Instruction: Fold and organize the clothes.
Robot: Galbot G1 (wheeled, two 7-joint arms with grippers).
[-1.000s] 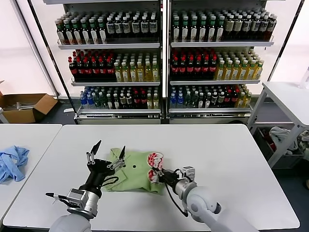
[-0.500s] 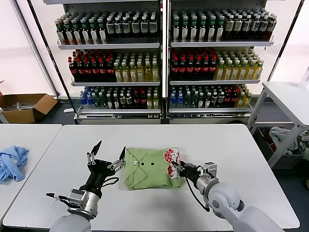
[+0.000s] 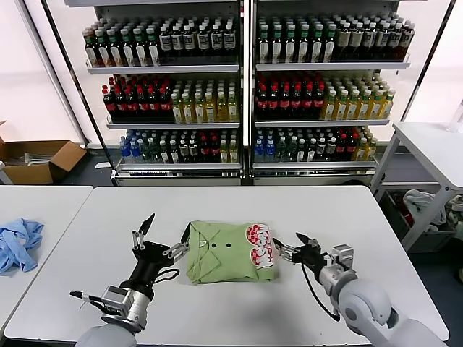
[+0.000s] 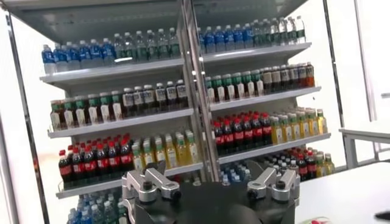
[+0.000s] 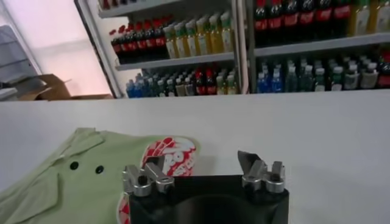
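Observation:
The clothes, a light green polo shirt point(image 3: 221, 254), lie folded on the white table point(image 3: 347, 217), collar to the left and the red-and-white graphic point(image 3: 259, 243) at the right edge. My right gripper point(image 3: 288, 244) stands open just right of the graphic, a little apart from the cloth and holding nothing. In the right wrist view the shirt point(image 5: 73, 179) and its graphic point(image 5: 172, 156) lie just beyond the right gripper point(image 5: 198, 164). My left gripper point(image 3: 166, 230) is open just left of the collar, fingers raised off the table. In the left wrist view the left gripper point(image 4: 210, 179) faces the bottle shelves.
A smaller light blue garment point(image 3: 18, 244) lies on the neighbouring table at the left. Shelves full of bottles point(image 3: 246, 94) stand behind the table. A cardboard box point(image 3: 36, 160) sits on the floor far left, and another white table point(image 3: 434, 144) stands at the right.
The right gripper pulled the shirt's graphic edge rightwards, shifting the folded shirt toward the table's middle, then opened, let go and drew back right. The left gripper stayed open and barely moved.

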